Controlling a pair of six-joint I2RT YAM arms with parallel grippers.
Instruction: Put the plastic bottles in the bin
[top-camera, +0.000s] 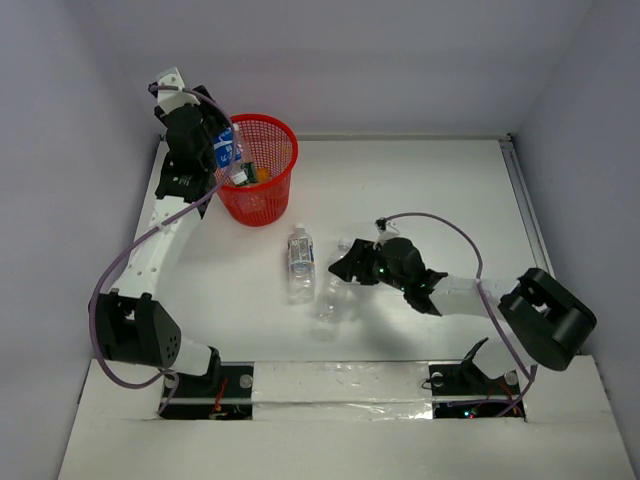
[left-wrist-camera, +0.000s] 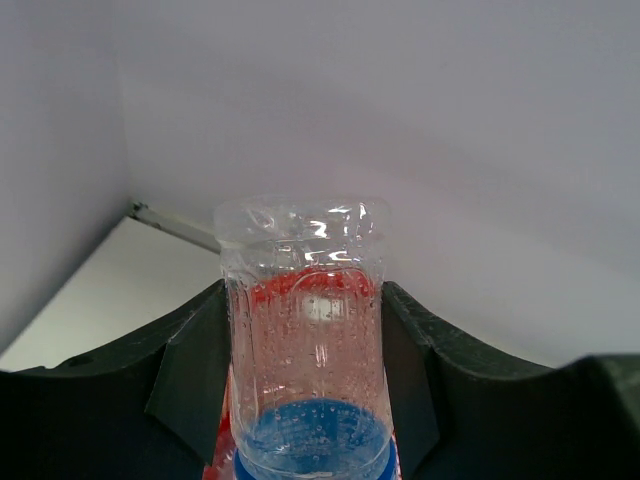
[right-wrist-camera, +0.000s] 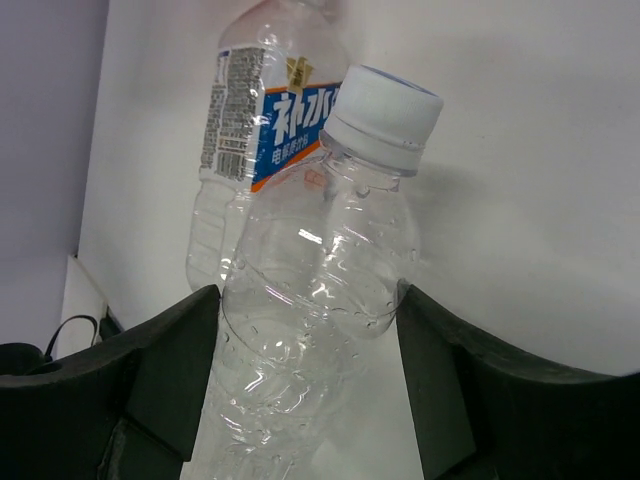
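Observation:
The red mesh bin (top-camera: 270, 200) stands at the back left of the table, with at least one bottle (top-camera: 250, 174) lying inside. My left gripper (top-camera: 226, 152) hovers over the bin's left rim, shut on a blue-labelled bottle (left-wrist-camera: 303, 340) held base-up. Red shows through this bottle in the left wrist view. A clear unlabelled bottle (right-wrist-camera: 320, 270) with a white cap lies mid-table (top-camera: 328, 295). My right gripper (right-wrist-camera: 308, 300) is shut on it just below its shoulder, a finger against each side. Beside it lies another bottle (top-camera: 299, 258) with a blue and orange label (right-wrist-camera: 285, 125).
White walls enclose the table on the left, back and right. A metal rail (top-camera: 520, 190) runs along the right edge. The left arm's purple cable (top-camera: 130, 255) loops beside the arm on the left.

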